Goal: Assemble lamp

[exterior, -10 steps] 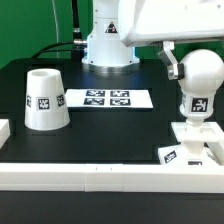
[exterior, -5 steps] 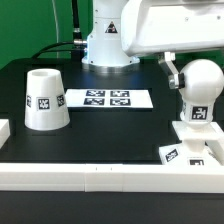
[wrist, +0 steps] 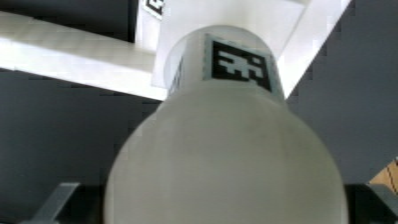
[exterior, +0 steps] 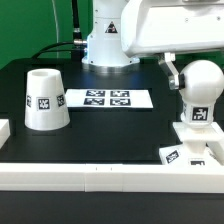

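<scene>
Three white lamp parts are sitting on the black table (exterior: 110, 135) around the marker board (exterior: 107, 98). Off the board's end on the exterior view's left, the shade (exterior: 44, 98) is standing just beside it, wider end down, with nothing touching it. Past the board's other end, on the exterior view's right and closer to the white rail (exterior: 100, 172), the base (exterior: 190, 150) is lying flat. The bulb (exterior: 200, 100) is standing upright on it, round top up. The gripper (exterior: 196, 76) is reaching around the bulb's rounded top. In the wrist view the bulb is filling the space between the two dark fingers (wrist: 54, 200). Whether they are squeezing it or standing slightly off it, I cannot tell.
</scene>
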`<state>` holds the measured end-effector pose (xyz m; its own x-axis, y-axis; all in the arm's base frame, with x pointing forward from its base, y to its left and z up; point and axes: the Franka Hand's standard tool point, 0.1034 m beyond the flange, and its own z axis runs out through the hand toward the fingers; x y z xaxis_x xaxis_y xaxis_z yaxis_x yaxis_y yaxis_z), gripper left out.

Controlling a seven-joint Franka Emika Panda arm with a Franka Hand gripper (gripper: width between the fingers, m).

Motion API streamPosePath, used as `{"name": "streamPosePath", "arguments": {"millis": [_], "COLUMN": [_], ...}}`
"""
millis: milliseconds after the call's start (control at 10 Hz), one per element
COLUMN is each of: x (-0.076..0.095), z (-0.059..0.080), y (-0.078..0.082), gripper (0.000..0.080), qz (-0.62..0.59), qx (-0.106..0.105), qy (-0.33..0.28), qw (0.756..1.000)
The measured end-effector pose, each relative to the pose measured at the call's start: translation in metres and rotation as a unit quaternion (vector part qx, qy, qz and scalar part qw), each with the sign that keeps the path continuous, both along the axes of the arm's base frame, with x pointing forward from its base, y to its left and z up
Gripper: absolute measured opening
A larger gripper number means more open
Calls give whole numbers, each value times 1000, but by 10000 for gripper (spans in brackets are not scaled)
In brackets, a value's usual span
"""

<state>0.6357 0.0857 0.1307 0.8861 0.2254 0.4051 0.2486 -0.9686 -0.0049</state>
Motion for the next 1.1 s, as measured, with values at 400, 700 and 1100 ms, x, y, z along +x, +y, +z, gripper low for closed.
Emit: {"name": "streamPosePath", "arguments": {"millis": [400, 700, 1100], "x": [0, 3, 4], "z": [2, 14, 18], "y": [-2, -5, -8], "gripper": [697, 699, 699], "qz": [-1, 1, 4], "qx": [0, -2, -3], "qy": [0, -3, 13], "qw": [1000, 1000, 1000]}}
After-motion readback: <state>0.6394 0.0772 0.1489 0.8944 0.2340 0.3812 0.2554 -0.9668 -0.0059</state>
